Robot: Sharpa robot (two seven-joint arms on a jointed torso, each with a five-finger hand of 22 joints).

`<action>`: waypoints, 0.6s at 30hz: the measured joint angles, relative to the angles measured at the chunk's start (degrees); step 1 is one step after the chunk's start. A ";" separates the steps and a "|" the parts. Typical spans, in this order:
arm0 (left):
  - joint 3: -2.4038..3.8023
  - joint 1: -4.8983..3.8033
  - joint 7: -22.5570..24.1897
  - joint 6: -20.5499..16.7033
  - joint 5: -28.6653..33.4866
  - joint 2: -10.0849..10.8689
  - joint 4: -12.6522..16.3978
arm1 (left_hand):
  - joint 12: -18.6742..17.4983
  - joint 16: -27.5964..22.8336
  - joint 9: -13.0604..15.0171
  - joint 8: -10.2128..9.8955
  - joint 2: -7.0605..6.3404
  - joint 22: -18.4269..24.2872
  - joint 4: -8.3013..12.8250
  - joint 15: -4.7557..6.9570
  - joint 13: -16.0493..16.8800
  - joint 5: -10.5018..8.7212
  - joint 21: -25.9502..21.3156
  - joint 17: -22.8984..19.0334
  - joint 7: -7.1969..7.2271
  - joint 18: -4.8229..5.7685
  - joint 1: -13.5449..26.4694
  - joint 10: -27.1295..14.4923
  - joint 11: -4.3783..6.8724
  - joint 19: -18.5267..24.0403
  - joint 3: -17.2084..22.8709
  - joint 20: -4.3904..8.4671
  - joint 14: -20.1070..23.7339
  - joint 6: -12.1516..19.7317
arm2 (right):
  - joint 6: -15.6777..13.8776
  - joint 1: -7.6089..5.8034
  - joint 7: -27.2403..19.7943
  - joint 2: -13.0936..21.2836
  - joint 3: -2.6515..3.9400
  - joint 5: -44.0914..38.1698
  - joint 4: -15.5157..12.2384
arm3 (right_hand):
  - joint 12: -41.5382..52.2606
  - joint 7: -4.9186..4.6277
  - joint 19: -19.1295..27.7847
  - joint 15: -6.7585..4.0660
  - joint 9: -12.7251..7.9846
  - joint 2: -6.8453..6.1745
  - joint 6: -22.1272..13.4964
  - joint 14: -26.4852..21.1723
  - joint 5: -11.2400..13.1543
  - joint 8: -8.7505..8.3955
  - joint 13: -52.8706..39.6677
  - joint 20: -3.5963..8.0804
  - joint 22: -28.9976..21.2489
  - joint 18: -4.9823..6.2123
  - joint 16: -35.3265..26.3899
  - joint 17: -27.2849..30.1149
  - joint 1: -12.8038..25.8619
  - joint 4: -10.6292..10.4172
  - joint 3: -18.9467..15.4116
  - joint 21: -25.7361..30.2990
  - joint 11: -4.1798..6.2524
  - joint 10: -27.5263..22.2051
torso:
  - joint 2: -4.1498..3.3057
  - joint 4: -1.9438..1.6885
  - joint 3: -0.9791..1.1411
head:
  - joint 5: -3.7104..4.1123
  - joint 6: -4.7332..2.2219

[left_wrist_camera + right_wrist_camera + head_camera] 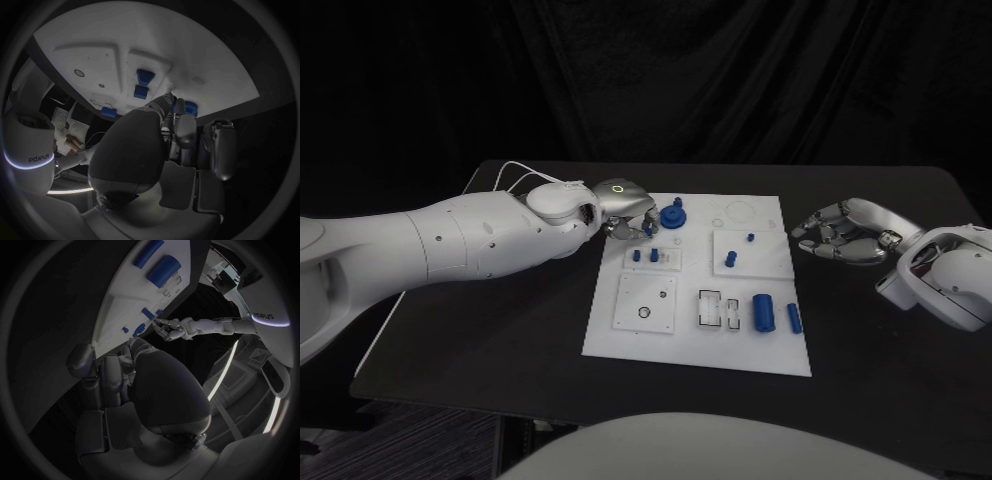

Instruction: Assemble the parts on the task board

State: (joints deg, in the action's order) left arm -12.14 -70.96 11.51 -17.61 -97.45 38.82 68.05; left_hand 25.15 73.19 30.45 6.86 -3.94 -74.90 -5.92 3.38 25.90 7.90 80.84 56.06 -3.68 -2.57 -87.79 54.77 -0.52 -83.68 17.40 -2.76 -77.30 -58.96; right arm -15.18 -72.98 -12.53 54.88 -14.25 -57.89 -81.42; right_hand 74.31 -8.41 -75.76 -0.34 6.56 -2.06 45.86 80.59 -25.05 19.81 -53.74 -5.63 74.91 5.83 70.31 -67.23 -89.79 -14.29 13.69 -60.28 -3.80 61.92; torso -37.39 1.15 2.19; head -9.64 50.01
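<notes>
Left hand [626,212] works at the blue part [674,215] between its fingertips, over the board's [704,350] left side; whether its fingers grip it, I cannot tell. Right hand [845,235] waits curled, empty. Next: seat that part squarely.

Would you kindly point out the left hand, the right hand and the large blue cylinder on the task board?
left hand [626,208], head view, on its silver back.
right hand [844,232], head view, on its curled fingers.
large blue cylinder [763,311], head view, mid-body.
</notes>
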 measured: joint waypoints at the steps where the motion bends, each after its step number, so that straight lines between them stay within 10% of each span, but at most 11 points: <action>1: 0.00 0.03 -0.01 0.08 0.00 -0.04 -0.01 | 0.00 0.00 -0.03 0.00 0.06 0.00 0.00 0.00 0.00 0.00 0.00 -0.01 0.00 0.00 0.06 0.00 0.00 0.00 -0.01 0.00 0.01 0.00 | 0.00 0.00 0.00 0.00 0.00 0.00 0.00 | 0.00 0.00 0.00 0.00 0.00 0.00 0.00 0.00 0.00 0.00 0.00 0.00 0.00 0.00 0.00 0.00 0.00 0.00 0.00 0.00 0.00 0.00 | -0.01 -0.01 0.01 | 0.01 0.00; 18: 0.07 0.18 -0.03 0.72 0.00 -0.53 -0.17 | -0.14 -0.65 -0.02 -0.22 0.14 0.00 -0.16 0.00 -0.14 0.00 -0.45 -1.12 0.01 -0.01 0.14 0.32 -0.33 0.00 -0.16 0.00 0.83 0.02 | 0.11 0.01 0.01 -0.15 0.00 0.00 0.06 | 0.01 0.00 0.00 0.00 0.01 0.00 0.00 0.00 0.00 0.00 -0.14 0.00 -0.01 0.00 0.01 -0.01 0.00 0.00 0.00 0.00 0.00 0.00 | 0.03 -0.05 0.07 | -0.04 0.00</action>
State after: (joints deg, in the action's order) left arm -12.07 -70.78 11.48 -16.89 -97.45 38.29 67.88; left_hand 25.01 72.54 30.42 6.64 -3.80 -74.90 -6.08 3.38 25.76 7.90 80.38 54.93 -3.67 -2.58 -87.65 55.09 -0.85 -83.67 17.23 -2.76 -76.46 -58.93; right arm -15.07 -72.98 -12.52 54.72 -14.25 -57.89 -81.36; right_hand 74.33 -8.41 -75.76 -0.33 6.57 -2.06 45.86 80.59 -25.05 19.81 -53.88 -5.63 74.91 5.83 70.32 -67.23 -89.79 -14.29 13.69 -60.28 -3.80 61.92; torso -37.36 1.10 2.25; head -9.67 50.01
